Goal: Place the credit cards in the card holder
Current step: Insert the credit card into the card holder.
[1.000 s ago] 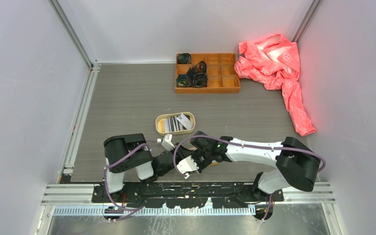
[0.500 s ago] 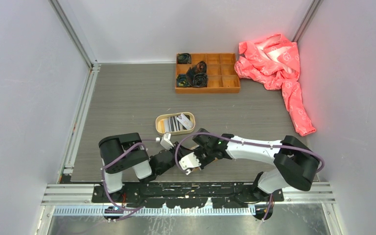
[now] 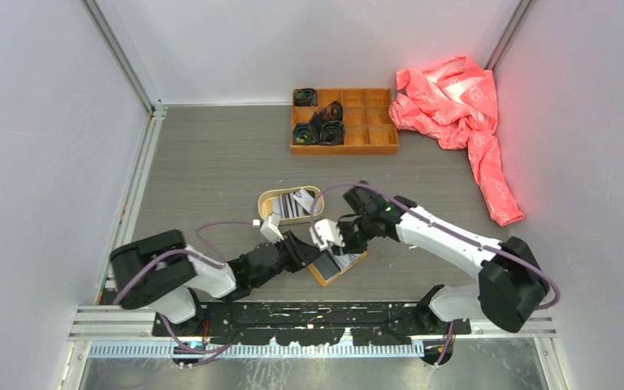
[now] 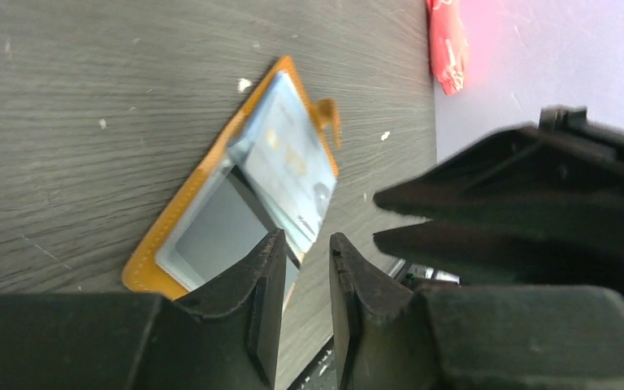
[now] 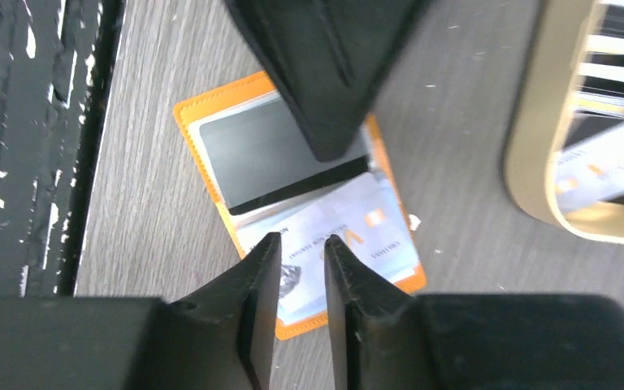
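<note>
Near the table's front edge, the left gripper point(image 4: 305, 240) sits with jaws barely parted, empty. Just to its right the card holder point(image 3: 337, 266) lies open with a credit card point(image 5: 349, 223) in it. Above it, the right gripper point(image 5: 301, 240) has its jaws barely parted, empty.

The left arm point(image 3: 203, 272) and the right arm point(image 3: 447, 240) match: white shells on the long links and bulky, rounded black housings at the joints. A purple cable point(image 3: 219, 225) runs along each. A small green light point(image 3: 387, 210) shows on the right arm's far black joint. The left hand point(image 4: 305, 244) and right hand point(image 5: 301, 244) have matte black fingers point(image 4: 236, 309) with tapered tips. A white block point(image 3: 271, 230) sits behind each hand.
</note>
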`<state>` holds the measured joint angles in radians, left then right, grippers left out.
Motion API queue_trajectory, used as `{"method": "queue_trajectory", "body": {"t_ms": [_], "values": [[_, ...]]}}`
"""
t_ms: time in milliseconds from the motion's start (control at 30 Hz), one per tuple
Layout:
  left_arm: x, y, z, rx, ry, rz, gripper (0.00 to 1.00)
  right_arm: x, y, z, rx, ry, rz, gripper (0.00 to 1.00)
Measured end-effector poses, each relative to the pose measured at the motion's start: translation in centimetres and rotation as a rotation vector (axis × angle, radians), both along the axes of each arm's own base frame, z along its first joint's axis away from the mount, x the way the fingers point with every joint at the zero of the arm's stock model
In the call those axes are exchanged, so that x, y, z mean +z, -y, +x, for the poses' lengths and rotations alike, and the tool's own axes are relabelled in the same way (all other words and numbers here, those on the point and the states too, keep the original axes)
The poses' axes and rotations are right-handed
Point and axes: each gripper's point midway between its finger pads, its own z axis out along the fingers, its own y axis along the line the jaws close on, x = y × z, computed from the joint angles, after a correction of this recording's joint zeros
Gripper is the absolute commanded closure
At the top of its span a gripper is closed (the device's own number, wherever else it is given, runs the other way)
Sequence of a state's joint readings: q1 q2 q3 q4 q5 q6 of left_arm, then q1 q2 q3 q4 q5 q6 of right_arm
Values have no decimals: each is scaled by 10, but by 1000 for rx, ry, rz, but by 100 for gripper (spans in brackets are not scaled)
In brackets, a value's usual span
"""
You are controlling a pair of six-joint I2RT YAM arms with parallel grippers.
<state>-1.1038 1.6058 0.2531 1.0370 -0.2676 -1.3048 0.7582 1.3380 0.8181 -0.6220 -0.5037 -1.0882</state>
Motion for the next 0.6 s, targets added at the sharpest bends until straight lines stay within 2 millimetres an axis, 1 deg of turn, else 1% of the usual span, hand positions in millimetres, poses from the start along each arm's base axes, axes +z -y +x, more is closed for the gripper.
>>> {"method": "queue_trajectory", "body": {"t_ms": [67, 100, 133, 233, 267, 300, 367, 433, 500, 567, 600], "values": [[14, -3, -1, -12, 40, 11, 73, 19, 0, 5, -53, -37, 61, 57], [22, -6, -2, -22, 69, 26, 68, 26, 0, 6, -75, -52, 83, 55], [35, -10, -3, -32, 106, 34, 62, 33, 2, 8, -105, -75, 105, 54], [70, -20, -3, -41, 216, 47, 40, 45, 8, 10, -197, -167, 146, 54], [81, -26, -3, -40, 253, 58, 38, 47, 10, 10, -225, -195, 149, 54], [90, -32, -4, -37, 285, 64, 40, 49, 13, 10, -265, -234, 149, 54], [106, -43, -5, -33, 342, 65, 48, 51, 16, 11, -334, -303, 142, 55], [117, -56, -9, -28, 396, 51, 63, 48, 19, 12, -396, -362, 123, 55], [115, -64, -12, -31, 414, 59, 75, 40, 21, 11, -449, -417, 89, 55], [110, -67, -16, -49, 418, 81, 90, 30, 24, 11, -502, -462, 46, 55], [109, -67, -18, -61, 415, 83, 93, 25, 25, 11, -527, -480, 25, 55]]}}
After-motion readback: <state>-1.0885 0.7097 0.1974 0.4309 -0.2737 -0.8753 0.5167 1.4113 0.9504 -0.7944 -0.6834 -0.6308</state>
